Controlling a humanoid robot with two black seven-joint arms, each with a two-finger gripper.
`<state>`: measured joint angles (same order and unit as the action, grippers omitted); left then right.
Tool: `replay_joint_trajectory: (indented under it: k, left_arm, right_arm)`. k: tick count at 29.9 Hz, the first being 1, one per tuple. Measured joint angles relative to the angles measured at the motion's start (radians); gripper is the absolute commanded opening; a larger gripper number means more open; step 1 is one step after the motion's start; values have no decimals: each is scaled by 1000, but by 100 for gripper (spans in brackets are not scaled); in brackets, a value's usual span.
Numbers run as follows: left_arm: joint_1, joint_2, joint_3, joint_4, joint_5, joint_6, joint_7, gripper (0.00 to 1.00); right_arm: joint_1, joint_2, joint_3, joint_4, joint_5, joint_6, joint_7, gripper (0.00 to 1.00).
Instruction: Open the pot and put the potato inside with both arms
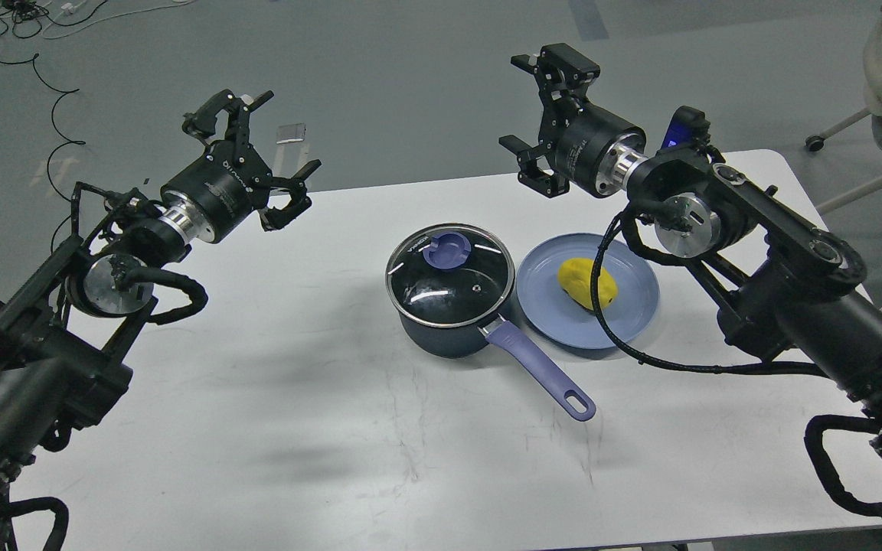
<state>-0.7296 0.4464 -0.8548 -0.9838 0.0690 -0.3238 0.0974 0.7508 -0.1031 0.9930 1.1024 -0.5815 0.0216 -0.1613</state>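
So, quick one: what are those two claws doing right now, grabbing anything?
Left gripper: open, holding nothing, up in the air.
Right gripper: open, holding nothing, up in the air.

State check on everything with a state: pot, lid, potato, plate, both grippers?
pot: upright on the table, closed, handle pointing toward the camera and right
glass lid: seated on the pot
potato: lying on the plate, not gripped
plate: flat on the table, right of the pot
left gripper: open, empty, raised
right gripper: open, empty, raised
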Motion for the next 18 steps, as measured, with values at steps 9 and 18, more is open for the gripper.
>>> replay_joint_trajectory:
  k: [9,18]
  left_arm:
    - [2,-3,1,-5,1,0,0,98]
    - [5,-3,15,-6,6,0,0,98]
  right_arm:
    - [0,3,-1,0,-1,0,0,100]
    - [4,5,-3,2,-9,0,3,100]
